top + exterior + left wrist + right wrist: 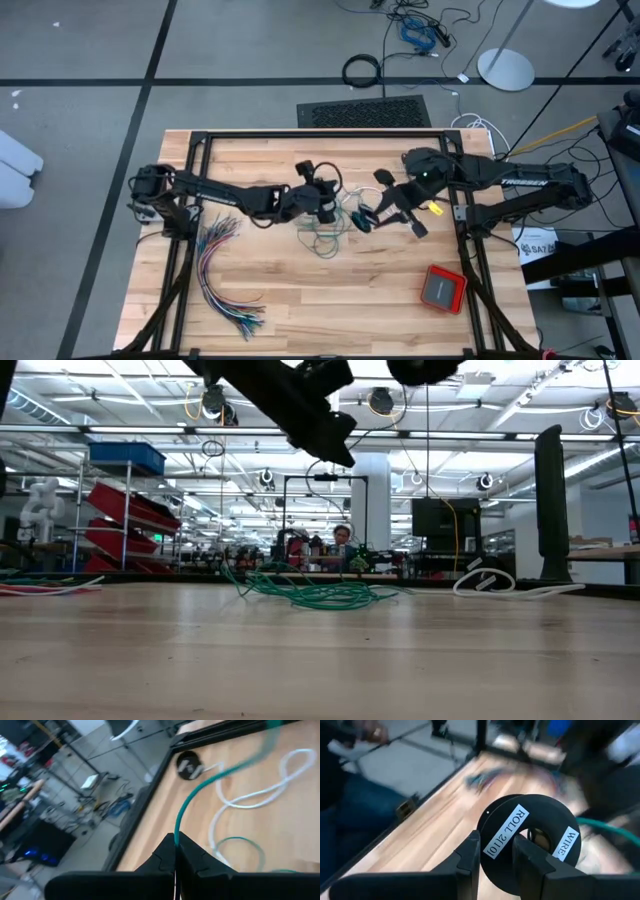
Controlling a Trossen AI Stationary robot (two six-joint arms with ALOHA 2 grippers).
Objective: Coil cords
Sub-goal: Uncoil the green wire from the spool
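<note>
A teal-green cord (325,238) lies in a loose heap (320,595) on the wooden table's middle; one strand rises to my left gripper (175,851), which is shut on it. My left gripper (333,212) hangs above the heap. Just to its right, my right gripper (374,216) is shut on a black spool (532,840) labelled "ROLL 2[10]" and "WIRE". A teal strand (612,829) runs off beside the spool. A white cord (250,800) curls on the table and ends at a black round piece (187,764) near the far edge. My left gripper pinches one strand of the teal cord (176,831) between its two shut fingertips. From the fingers the strand runs away in a free curve above the table; the rest lies heaped on the wood. My right gripper pinches the black spool by its near flange (500,851), at the flange's lower rim, one finger on each face. The spool stands on edge between the fingers, lifted clear of the table.
A fanned bundle of many-coloured wires (222,272) lies at the near left. A red box (443,288) sits at the near right, a small yellow piece (435,208) by my right arm. A black frame (310,135) borders the table's far edge.
</note>
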